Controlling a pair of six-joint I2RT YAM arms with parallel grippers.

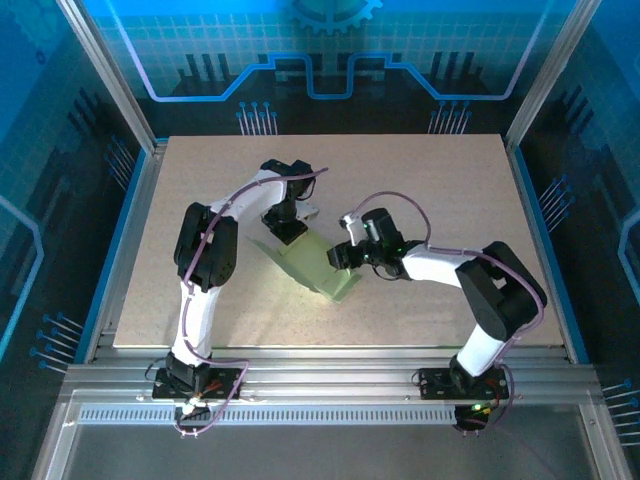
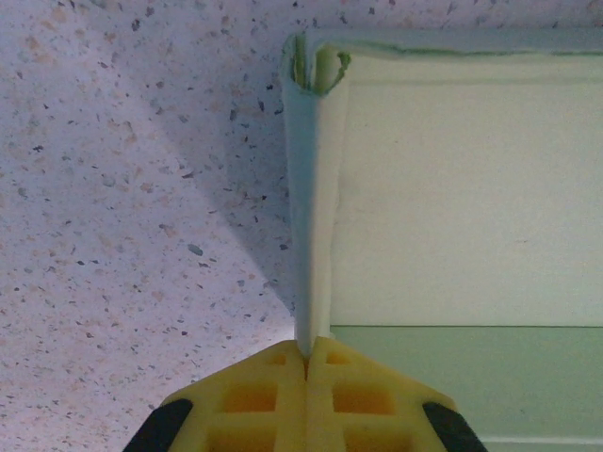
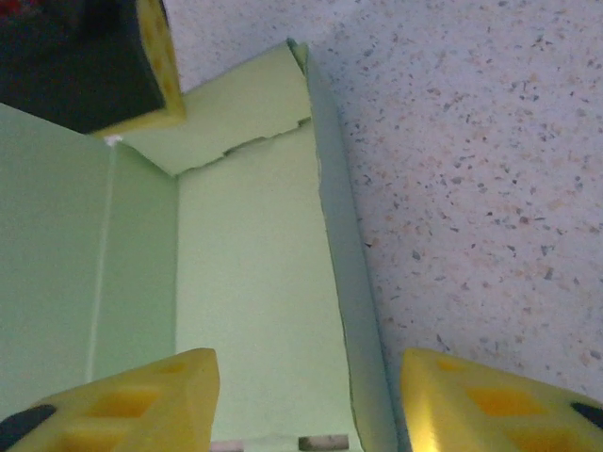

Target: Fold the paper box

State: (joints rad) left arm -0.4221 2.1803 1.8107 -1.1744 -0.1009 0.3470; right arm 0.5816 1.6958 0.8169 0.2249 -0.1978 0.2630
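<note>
The paper box (image 1: pixel 318 265) is a pale lime-green die-cut sheet, partly folded, lying mid-table between the two arms. My left gripper (image 1: pixel 287 228) sits at its far left edge. In the left wrist view the yellow fingers (image 2: pixel 306 363) are pressed together on a raised side wall of the paper box (image 2: pixel 316 217). My right gripper (image 1: pixel 345 257) is at the sheet's right side. In the right wrist view it stands open (image 3: pixel 306 395), its yellow fingertips (image 3: pixel 141 395) straddling an upright wall of the paper box (image 3: pixel 353 282). A folded flap (image 3: pixel 236 108) shows beyond.
The speckled tabletop (image 1: pixel 450 190) is bare around the sheet. Aluminium frame rails (image 1: pixel 330 375) run along the near edge, and blue enclosure walls (image 1: pixel 60 150) stand at the sides. My left finger (image 3: pixel 155 56) shows at the top left of the right wrist view.
</note>
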